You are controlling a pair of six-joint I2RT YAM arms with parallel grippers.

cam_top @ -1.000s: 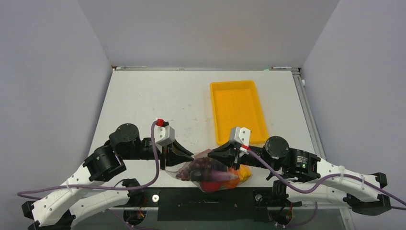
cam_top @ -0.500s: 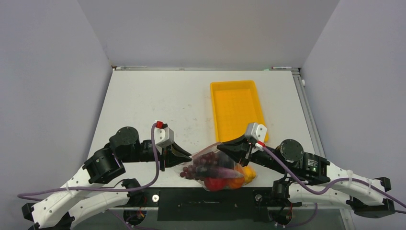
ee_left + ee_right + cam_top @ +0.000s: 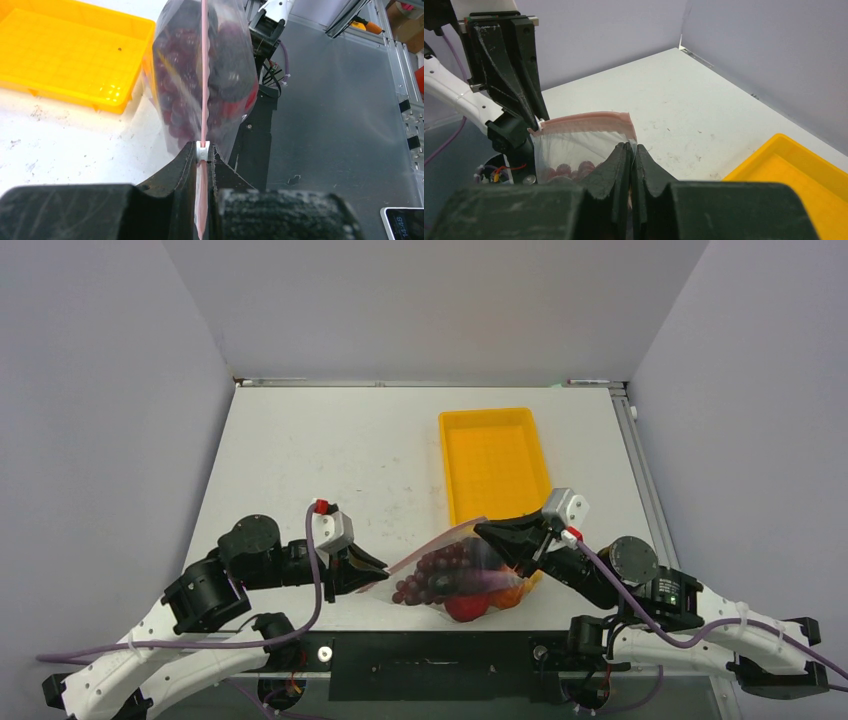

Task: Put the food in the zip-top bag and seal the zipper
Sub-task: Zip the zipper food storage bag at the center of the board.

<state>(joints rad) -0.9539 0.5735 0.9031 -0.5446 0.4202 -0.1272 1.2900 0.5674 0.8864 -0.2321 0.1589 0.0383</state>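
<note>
The clear zip-top bag (image 3: 455,575) hangs stretched between my two grippers near the table's front edge. Inside it lies the food (image 3: 440,570): a dark red grape bunch with red and orange pieces below. My left gripper (image 3: 385,568) is shut on the white slider of the pink zipper (image 3: 203,75), the fingertips (image 3: 190,152) pinching it from both sides. My right gripper (image 3: 482,531) is shut on the bag's far top corner (image 3: 629,131), just below the zipper (image 3: 584,120). In the right wrist view, grapes (image 3: 574,170) show through the plastic and the left gripper (image 3: 536,122) is at the strip's other end.
The yellow tray (image 3: 470,425) lies on the white table behind the bag, close to my right gripper. Its rim shows in both wrist views (image 3: 75,95) (image 3: 774,150). Grey walls close in the table (image 3: 300,460) on three sides.
My right gripper has moved right and away with the bag's corner, and the left has drawn back slightly left. The zipper edge is now pulled out long between them.
</note>
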